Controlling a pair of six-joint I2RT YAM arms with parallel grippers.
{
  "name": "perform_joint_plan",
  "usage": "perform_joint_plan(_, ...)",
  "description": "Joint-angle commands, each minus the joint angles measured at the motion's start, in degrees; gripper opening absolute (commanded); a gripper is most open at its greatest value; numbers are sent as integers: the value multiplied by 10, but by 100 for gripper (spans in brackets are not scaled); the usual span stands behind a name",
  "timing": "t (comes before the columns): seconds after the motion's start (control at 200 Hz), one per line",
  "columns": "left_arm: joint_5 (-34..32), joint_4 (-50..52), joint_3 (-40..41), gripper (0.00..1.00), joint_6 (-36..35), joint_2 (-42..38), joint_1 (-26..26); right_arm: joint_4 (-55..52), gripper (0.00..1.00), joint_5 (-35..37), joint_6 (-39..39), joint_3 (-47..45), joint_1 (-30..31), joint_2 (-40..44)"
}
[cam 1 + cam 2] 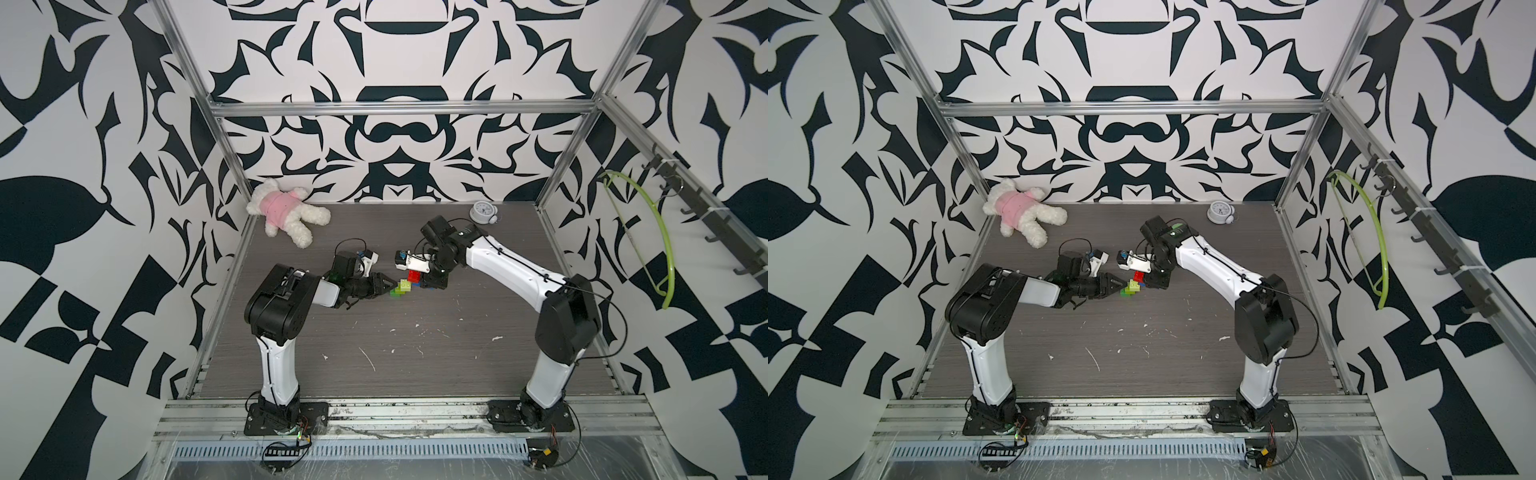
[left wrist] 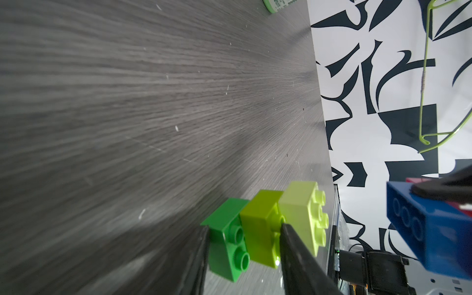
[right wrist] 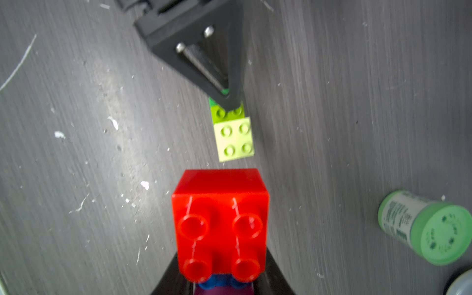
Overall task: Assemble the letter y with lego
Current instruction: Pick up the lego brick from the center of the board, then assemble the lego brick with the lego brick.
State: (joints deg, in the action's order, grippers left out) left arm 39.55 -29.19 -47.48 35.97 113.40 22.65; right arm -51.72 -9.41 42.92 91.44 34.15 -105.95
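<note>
The lego (image 1: 405,286) sat mid-table in two unjoined parts, one in each pincer, so the step in hand looked like the last join of the letter.

The left gripper (image 2: 244,229) was pinching the stem: its two black jaws pressed on the outer faces of the green brick (image 2: 227,245) and the lime brick (image 2: 260,229). The pale lime brick (image 2: 304,212) stuck out beyond the tips with four bare studs showing. The three were stepped like a short stair. Whether the stem rested on the table (image 1: 374,353) or hung just above it could not be told.

Just beside it, apart but close, the right gripper (image 1: 430,282) was clamped on the fork piece: the long blue brick (image 2: 434,229) carrying the red brick (image 3: 219,217) and a pinkish sliver (image 3: 219,291) between the jaws. Which brick the pads bit could not be told.

The next move probably called for lining up the blue brick's hollow underside, its round tubes showing, over the pale lime studs near its middle. The parts then needed pressing squarely together while the left arm braced. A skewed approach might only have knocked the stem aside.

The bricks were glossy, hard-edged plastic. The table was matt grey wood-grain, flecked and scratched white. Farther off lay a round green tub (image 3: 429,227), then a small clock (image 1: 482,212) and a fluffy plush toy (image 1: 286,214) by the back wall.
</note>
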Motion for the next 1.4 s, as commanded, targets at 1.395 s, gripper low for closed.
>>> perform_joint_plan(1.395,-147,220,43,47,-11,87,-15,-64,22,-37,116,182,32,-153)
